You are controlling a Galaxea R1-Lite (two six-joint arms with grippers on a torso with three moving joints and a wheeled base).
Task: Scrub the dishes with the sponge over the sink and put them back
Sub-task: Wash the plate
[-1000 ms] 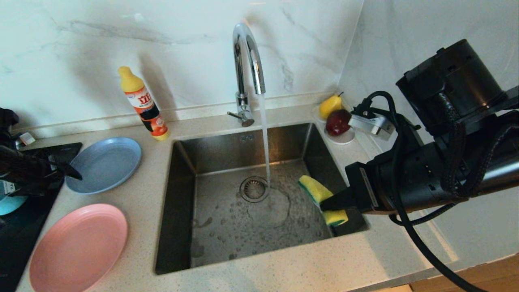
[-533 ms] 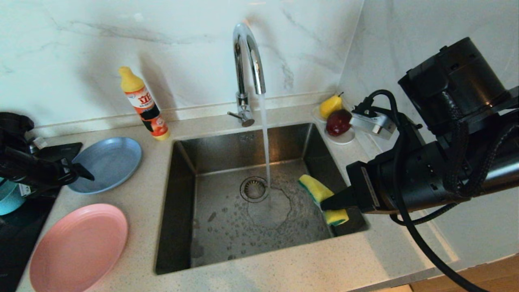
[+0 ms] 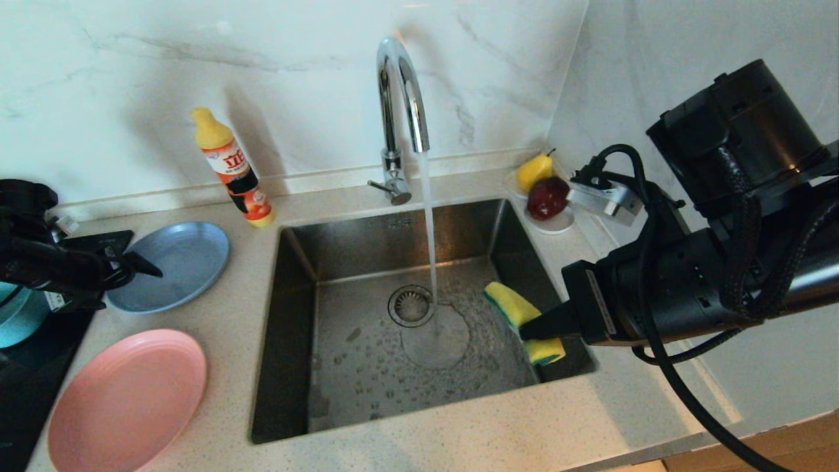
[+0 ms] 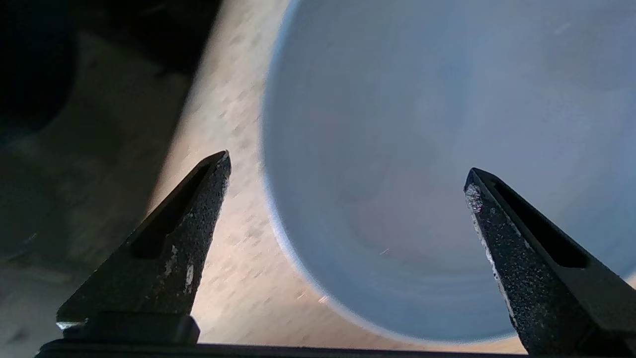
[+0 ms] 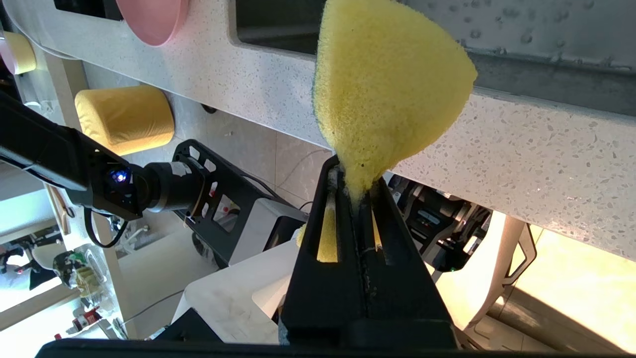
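A blue plate [image 3: 172,262] [image 4: 447,124] lies on the counter left of the sink [image 3: 367,242]. A pink plate [image 3: 128,400] [image 5: 151,17] lies nearer the front edge. Part of a teal bowl [image 3: 16,318] shows at the far left. My left gripper [image 3: 141,267] [image 4: 348,164] hangs open over the blue plate's left rim, one finger over the counter and one over the plate, holding nothing. Over the sink's right side, my right gripper [image 3: 527,330] [image 5: 355,174] is shut on the yellow-and-green sponge [image 3: 514,308] [image 5: 387,79], which is squeezed out of shape. Water runs from the chrome tap [image 3: 400,98].
A yellow-capped detergent bottle [image 3: 233,167] stands behind the blue plate. A white saucer [image 3: 554,226] with a pear [image 3: 534,170] and a red fruit sits at the back right corner. A black cooktop [image 3: 39,367] lies at the far left. Marble walls close the back and right.
My left gripper has moved right, from beside the blue plate to over its left rim. The right arm and sponge have not moved.
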